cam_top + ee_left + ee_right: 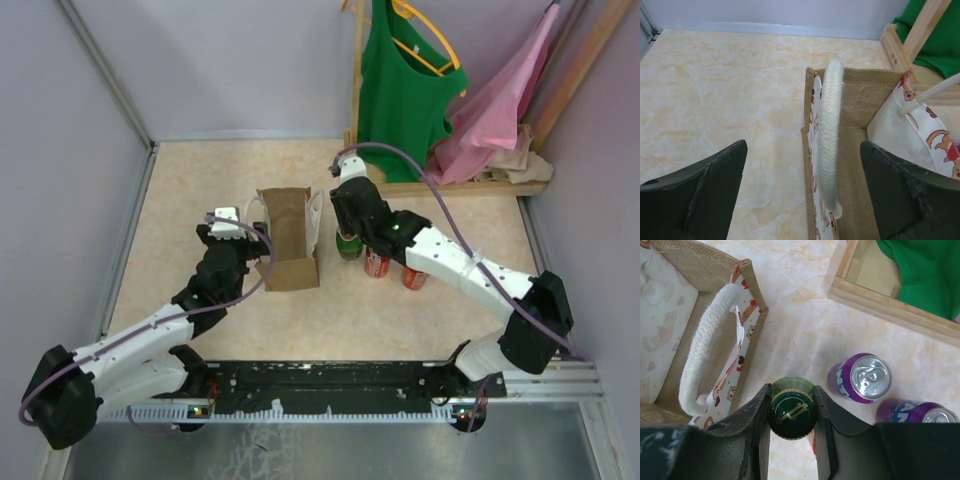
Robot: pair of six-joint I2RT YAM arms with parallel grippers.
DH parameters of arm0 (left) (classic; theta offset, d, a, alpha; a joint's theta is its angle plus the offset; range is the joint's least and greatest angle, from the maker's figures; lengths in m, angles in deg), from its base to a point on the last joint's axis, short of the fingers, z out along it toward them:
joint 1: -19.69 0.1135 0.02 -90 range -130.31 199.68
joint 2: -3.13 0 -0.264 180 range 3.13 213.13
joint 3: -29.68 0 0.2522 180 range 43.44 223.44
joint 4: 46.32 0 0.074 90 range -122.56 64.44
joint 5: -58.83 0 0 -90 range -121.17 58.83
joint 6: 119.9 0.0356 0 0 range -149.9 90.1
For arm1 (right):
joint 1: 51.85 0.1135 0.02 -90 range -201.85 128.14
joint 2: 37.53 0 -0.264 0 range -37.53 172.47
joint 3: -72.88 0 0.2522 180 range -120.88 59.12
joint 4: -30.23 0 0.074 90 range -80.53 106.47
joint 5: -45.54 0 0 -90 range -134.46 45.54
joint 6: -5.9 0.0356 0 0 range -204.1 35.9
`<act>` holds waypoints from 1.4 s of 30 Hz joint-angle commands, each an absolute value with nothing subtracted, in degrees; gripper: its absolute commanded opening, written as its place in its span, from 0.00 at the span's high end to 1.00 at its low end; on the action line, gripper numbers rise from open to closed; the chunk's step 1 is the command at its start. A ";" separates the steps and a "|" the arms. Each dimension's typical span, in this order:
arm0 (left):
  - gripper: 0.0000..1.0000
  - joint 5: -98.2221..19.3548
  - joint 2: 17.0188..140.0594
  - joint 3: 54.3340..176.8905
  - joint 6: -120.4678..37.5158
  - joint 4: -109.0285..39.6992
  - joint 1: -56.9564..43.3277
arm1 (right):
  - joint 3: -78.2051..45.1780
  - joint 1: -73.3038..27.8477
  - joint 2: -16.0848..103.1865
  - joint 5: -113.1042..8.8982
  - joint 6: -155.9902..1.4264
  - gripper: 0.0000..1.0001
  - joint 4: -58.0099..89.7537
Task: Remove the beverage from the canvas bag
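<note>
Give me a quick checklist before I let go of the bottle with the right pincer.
1. Right pincer shut on green bottle cap: ok.
2. Bottle outside canvas bag: ok.
3. Bottle base resting on table: cannot tell, hidden.
4. Nearest can apart from bottle cap: ok.
5. Left pincer open astride bag's wall and handle, bag upright: ok.

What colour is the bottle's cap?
The bottle cap is dark green with a gold mark, clearest in the right wrist view.

bottle [791, 412] hemmed between canvas bag [746, 327] and cans [867, 377]
</note>
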State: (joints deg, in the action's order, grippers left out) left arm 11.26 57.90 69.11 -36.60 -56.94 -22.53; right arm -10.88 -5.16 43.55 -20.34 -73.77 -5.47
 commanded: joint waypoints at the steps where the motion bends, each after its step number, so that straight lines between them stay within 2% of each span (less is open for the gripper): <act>1: 0.00 7.94 55.87 68.70 -38.20 -56.08 -22.24 | -12.95 -5.22 43.75 -19.77 -73.79 1.00 5.10; 16: 0.00 9.45 44.29 68.34 -40.03 -48.96 -22.24 | -8.78 -8.64 47.33 -25.50 -72.10 1.00 12.13; 28: 0.00 11.27 42.68 69.09 -39.84 -45.57 -22.24 | -6.89 -9.04 50.35 -24.05 -72.44 0.99 15.28; 34: 0.00 11.44 42.81 68.98 -39.65 -45.57 -22.24 | -6.54 -9.04 49.46 -22.99 -71.97 0.80 14.08; 37: 0.00 11.64 43.11 68.95 -39.73 -45.70 -22.24 | -6.60 -8.99 49.04 -22.84 -72.15 0.66 13.29; 42: 0.00 11.94 43.36 69.03 -39.71 -45.59 -22.24 | -6.76 -9.01 48.49 -22.29 -72.41 0.34 12.51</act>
State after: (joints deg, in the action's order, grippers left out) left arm 10.94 43.54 68.57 -39.52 -45.58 -22.53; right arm -5.37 -8.65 50.74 -24.47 -72.46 8.83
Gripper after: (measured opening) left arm 0.998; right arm 0.558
